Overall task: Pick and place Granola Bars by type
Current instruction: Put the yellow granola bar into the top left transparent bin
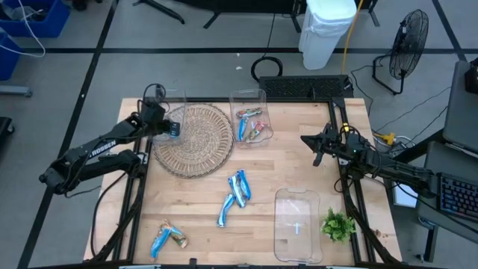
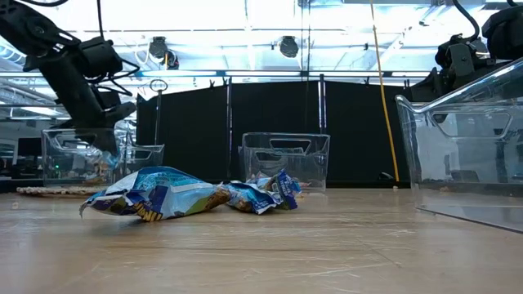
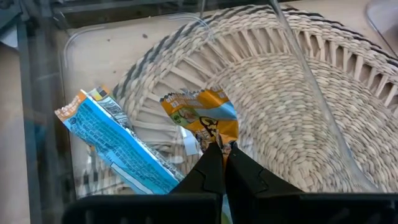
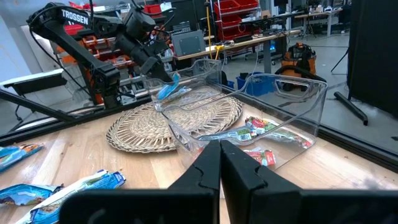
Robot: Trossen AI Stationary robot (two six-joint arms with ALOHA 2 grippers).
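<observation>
My left gripper [image 1: 173,128] reaches down into a clear bin [image 1: 170,104] at the far left, shut on a granola bar [image 3: 203,117] with a yellow and blue wrapper. A blue bar [image 3: 118,146] lies on that bin's floor. A second clear bin [image 1: 250,119] holds several blue and red bars. Loose blue bars lie on the table [image 1: 237,187], [image 1: 226,211], and one [image 1: 166,237] lies near the front left. My right gripper [image 1: 314,143] hangs shut and level over the table's right side, touching nothing. My left gripper pinches one end of the bar's wrapper [image 3: 214,140] between its two fingertips. The fingers slant down from the table's left. The bar sticks out beyond the fingertips, inside the bin's walls; whether it touches the floor I cannot tell.
A round woven mat [image 1: 193,140] lies between the two far bins, partly under the left one. A third clear bin [image 1: 297,224] stands near the front right, with a green sprig [image 1: 337,224] beside it. Bare wood lies at the table's middle and front.
</observation>
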